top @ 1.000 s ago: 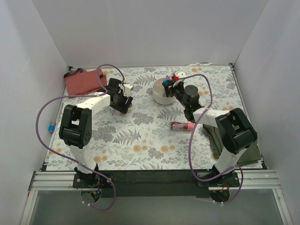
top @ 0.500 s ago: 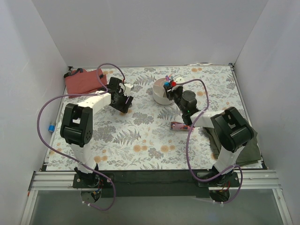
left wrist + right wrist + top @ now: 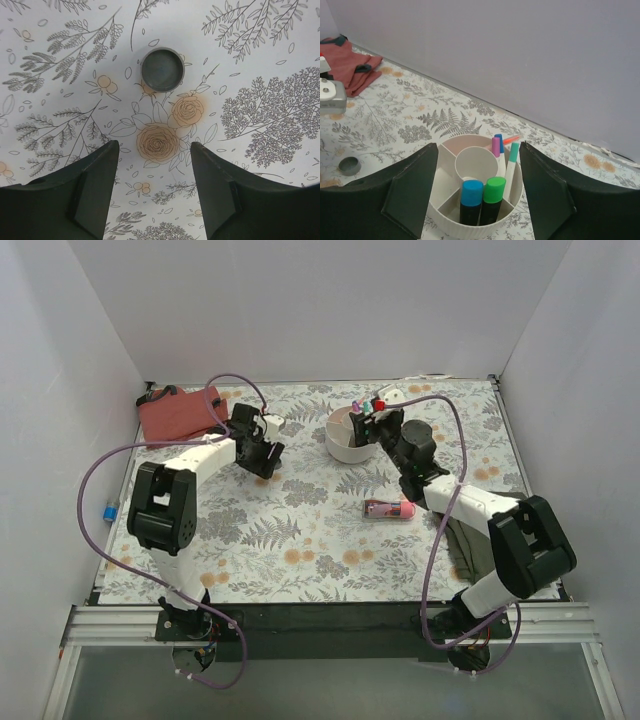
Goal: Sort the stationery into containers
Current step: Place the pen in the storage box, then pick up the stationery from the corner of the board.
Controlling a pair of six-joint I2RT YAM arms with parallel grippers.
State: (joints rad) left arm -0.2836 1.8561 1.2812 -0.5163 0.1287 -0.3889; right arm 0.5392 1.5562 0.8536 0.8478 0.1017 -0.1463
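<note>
The white tub (image 3: 448,225) holds two black highlighters, one with a blue cap (image 3: 471,192) and one with a green cap (image 3: 494,189), plus thin pens with pink (image 3: 495,146), blue and teal (image 3: 513,151) caps. My right gripper (image 3: 477,147) hovers open just above and in front of the tub (image 3: 340,452), holding nothing. A pink tube (image 3: 390,508) lies on the mat. My left gripper (image 3: 154,146) is open above the mat, just short of a small dark cylinder (image 3: 162,69). The red pouch (image 3: 178,412) lies at the back left.
A small blue-capped cylinder (image 3: 108,510) lies off the mat's left edge. A dark cloth (image 3: 500,540) sits at the right under my right arm. White walls close in the back and both sides.
My right gripper has opened over the tub and its arm has swung out to the right. The left arm has stayed still.
</note>
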